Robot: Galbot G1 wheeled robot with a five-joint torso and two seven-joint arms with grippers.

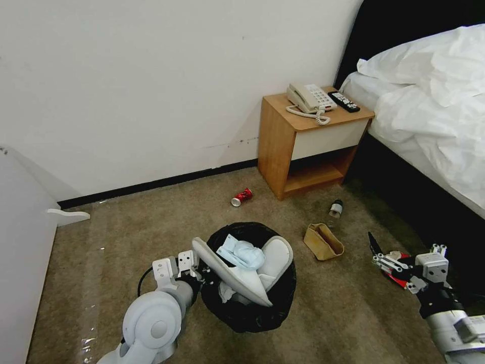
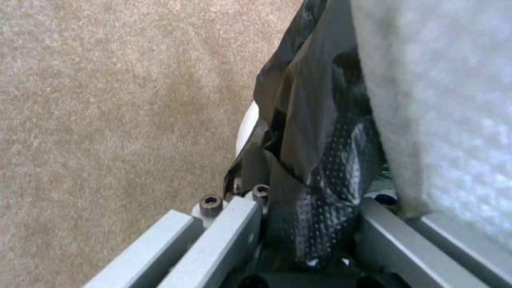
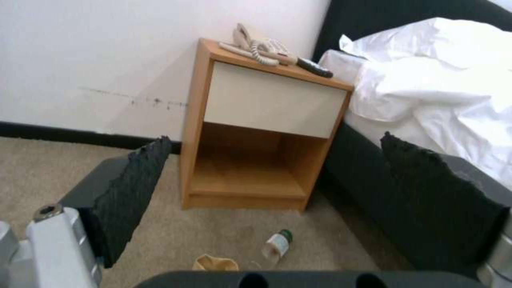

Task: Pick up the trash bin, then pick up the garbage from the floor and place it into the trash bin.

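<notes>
My left hand (image 1: 194, 270) pinches the bin (image 1: 252, 308) rim; right hand (image 1: 386, 263) wide. Bag (image 1: 323, 241): light, crushable; I'd grip its edge.

Open carpet (image 1: 151, 222) runs from the trash bin (image 1: 252, 308) to the wall's baseboard, broken only by a red can (image 1: 242, 197) near the nightstand (image 1: 303, 146). Right of the bin lie a brown paper bag (image 1: 323, 241) and a bottle (image 1: 335, 208), with a red and white piece of litter between them and the bed (image 1: 429, 141). Two slippers (image 1: 237, 273) and a face mask (image 1: 241, 253) crowd the bin's mouth. A white cabinet (image 1: 20, 242) walls the left edge.
</notes>
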